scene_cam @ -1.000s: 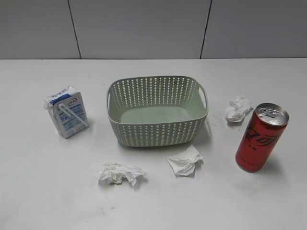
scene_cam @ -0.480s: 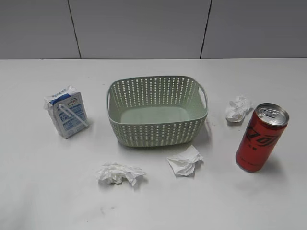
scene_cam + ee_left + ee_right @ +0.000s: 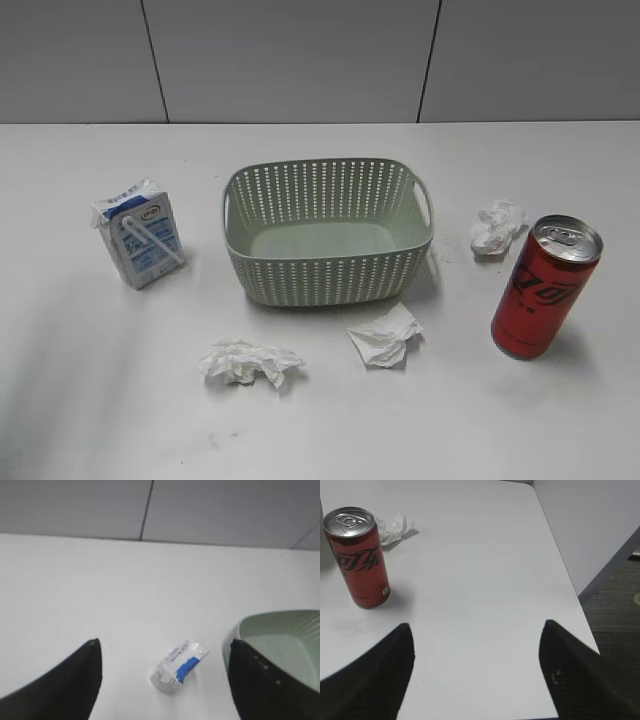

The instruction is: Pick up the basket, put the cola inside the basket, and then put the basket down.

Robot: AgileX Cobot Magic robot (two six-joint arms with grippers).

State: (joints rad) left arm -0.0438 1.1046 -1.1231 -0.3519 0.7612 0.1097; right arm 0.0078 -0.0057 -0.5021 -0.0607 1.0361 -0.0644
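Observation:
The pale sage-green basket (image 3: 328, 232) stands empty in the middle of the white table; its corner shows at the right of the left wrist view (image 3: 280, 640). The red cola can (image 3: 545, 287) stands upright to the basket's right; in the right wrist view it stands at the upper left (image 3: 358, 556). My left gripper (image 3: 162, 652) is open and empty, above the table left of the basket. My right gripper (image 3: 476, 635) is open and empty, above bare table to the right of the cola. Neither gripper shows in the exterior view.
A blue-and-white drink carton (image 3: 140, 234) with a straw stands left of the basket, also in the left wrist view (image 3: 179, 666). Crumpled tissues (image 3: 497, 226) lie in front of the basket (image 3: 248, 362) (image 3: 386, 336) and behind the cola. The table's right edge (image 3: 570, 575) is near the right gripper.

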